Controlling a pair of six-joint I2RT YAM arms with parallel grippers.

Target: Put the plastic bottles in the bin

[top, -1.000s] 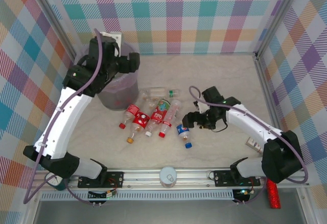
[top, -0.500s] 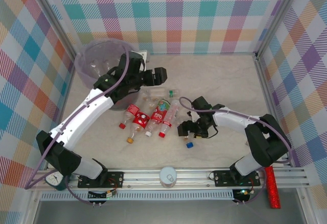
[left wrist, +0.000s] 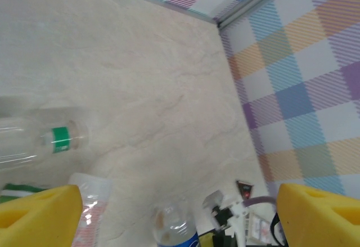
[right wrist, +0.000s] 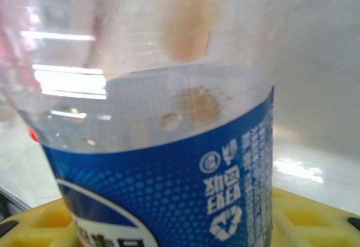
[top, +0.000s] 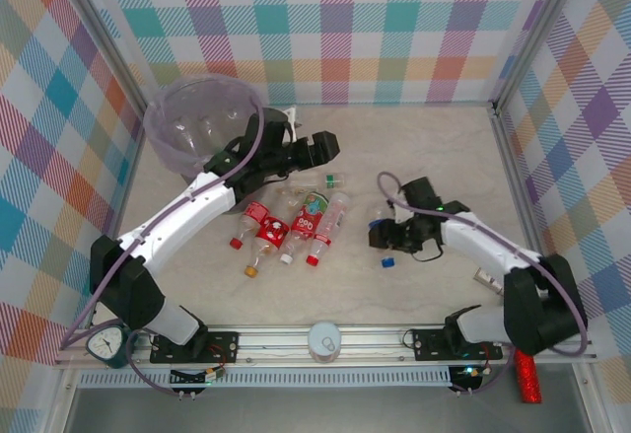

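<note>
The bin [top: 156,142] is standing at the far left corner of the table [top: 434,137], and the blue-labelled bottle [right wrist: 169,191] is being taken for it. The grasping step is judged to be in hand. For the next move this bottle is needing to be lifted and carried across, over the heap of bottles [top: 296,221], to the open mouth of the bin, which is well apart from it. A loose grip could be letting it slip on the way. The left gripper [top: 325,145] is being held above the far side of the heap, its fingers spread wide with nothing between them. The right gripper [top: 386,238] is being pressed together on the blue-labelled bottle, just right of the heap. The label is being pinched between the yellow pads [right wrist: 315,216].
</note>
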